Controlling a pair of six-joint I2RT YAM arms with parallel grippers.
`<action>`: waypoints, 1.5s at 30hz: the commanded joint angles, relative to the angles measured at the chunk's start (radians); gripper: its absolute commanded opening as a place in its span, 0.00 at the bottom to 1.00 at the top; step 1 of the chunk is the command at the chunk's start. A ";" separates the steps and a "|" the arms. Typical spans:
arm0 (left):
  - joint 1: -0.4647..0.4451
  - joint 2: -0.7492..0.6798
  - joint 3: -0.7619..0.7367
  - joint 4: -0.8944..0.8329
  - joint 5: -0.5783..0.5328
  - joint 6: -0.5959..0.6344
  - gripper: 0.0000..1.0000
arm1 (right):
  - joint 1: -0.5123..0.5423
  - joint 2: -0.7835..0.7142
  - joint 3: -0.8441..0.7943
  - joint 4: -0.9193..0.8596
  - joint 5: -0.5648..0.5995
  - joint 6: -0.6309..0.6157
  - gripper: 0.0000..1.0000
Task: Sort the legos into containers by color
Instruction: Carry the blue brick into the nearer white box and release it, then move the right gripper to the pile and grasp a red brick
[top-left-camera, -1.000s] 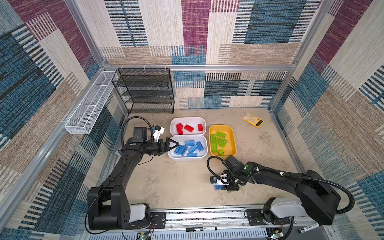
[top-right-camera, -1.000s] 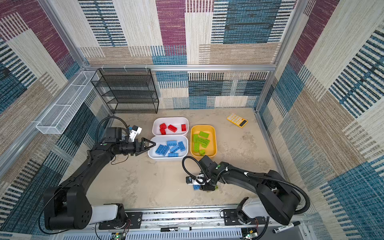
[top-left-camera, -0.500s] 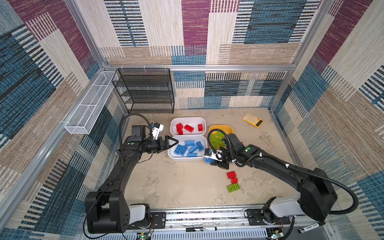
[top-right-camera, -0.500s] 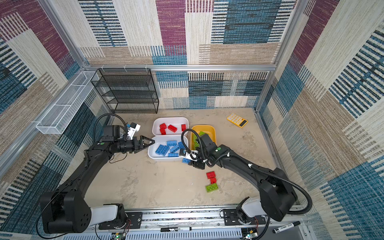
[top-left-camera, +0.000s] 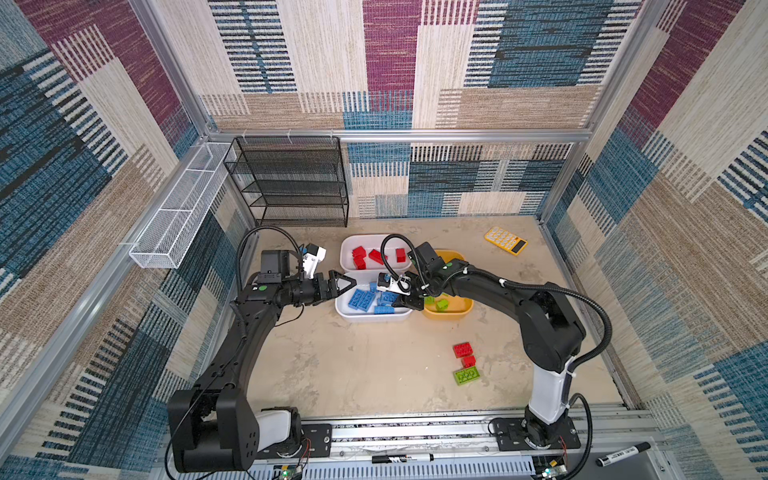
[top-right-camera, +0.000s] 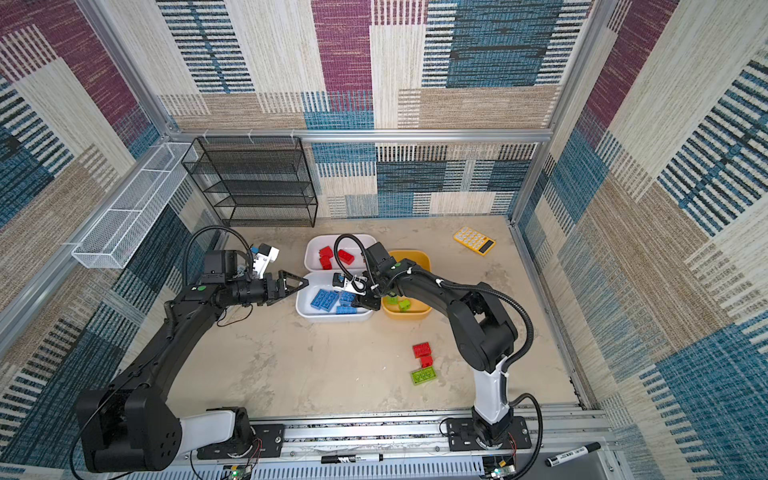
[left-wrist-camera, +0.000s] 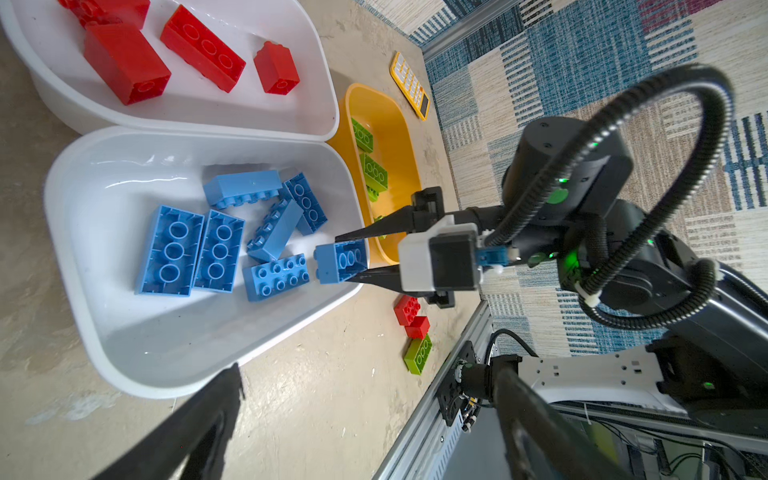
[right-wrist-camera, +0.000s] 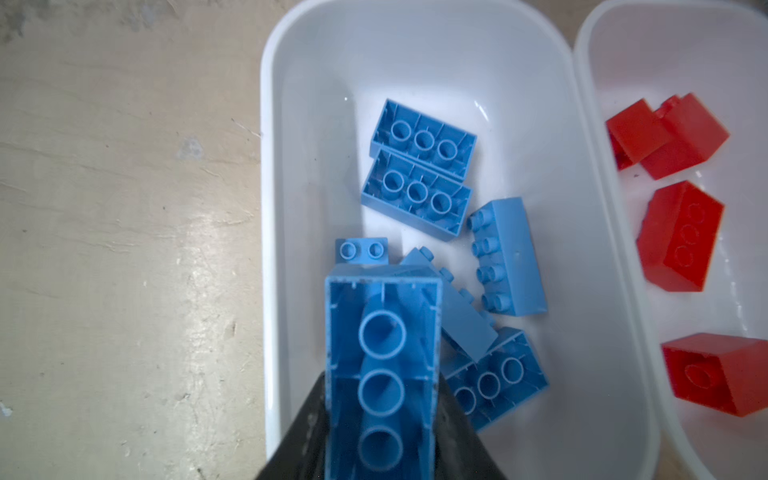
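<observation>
The right gripper (left-wrist-camera: 343, 261) pinches a blue brick (left-wrist-camera: 330, 268) over one end of a white tub (left-wrist-camera: 62, 232) holding six more blue bricks (left-wrist-camera: 170, 249). Beside it stand a second white tub (left-wrist-camera: 303, 75) with red bricks (left-wrist-camera: 124, 62) and a yellow tub (left-wrist-camera: 399, 124) with green bricks (left-wrist-camera: 376, 174). Two loose red bricks (left-wrist-camera: 407, 309) and a loose green brick (left-wrist-camera: 419, 353) lie on the table (left-wrist-camera: 332, 395).

Robot lab test cell. A frame (top-left-camera: 415, 135) of aluminium bars is boxing in a bare floor (top-left-camera: 353, 374), and carpet panels (top-left-camera: 519, 104) are lining every wall. Left arm (top-left-camera: 232, 349) and right arm (top-left-camera: 544, 328) are standing bolted to a front rail (top-left-camera: 415, 432), with cables and a lit board (top-left-camera: 286, 475) lying exposed. A marker (top-left-camera: 401, 458) is lying on the ledge. Legos (top-left-camera: 462, 349), tubs (top-left-camera: 370, 319) and a calculator (top-left-camera: 505, 240) are sitting on the floor.
</observation>
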 joint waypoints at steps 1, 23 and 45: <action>0.001 0.001 -0.002 0.008 0.003 0.030 0.97 | 0.000 0.017 0.017 -0.021 0.014 -0.017 0.47; 0.003 0.052 0.001 0.003 0.042 0.024 0.96 | -0.026 -0.679 -0.459 -0.223 0.076 0.359 0.73; 0.003 0.072 -0.021 -0.016 0.028 0.067 0.96 | -0.055 -0.611 -0.697 -0.152 0.323 0.106 0.75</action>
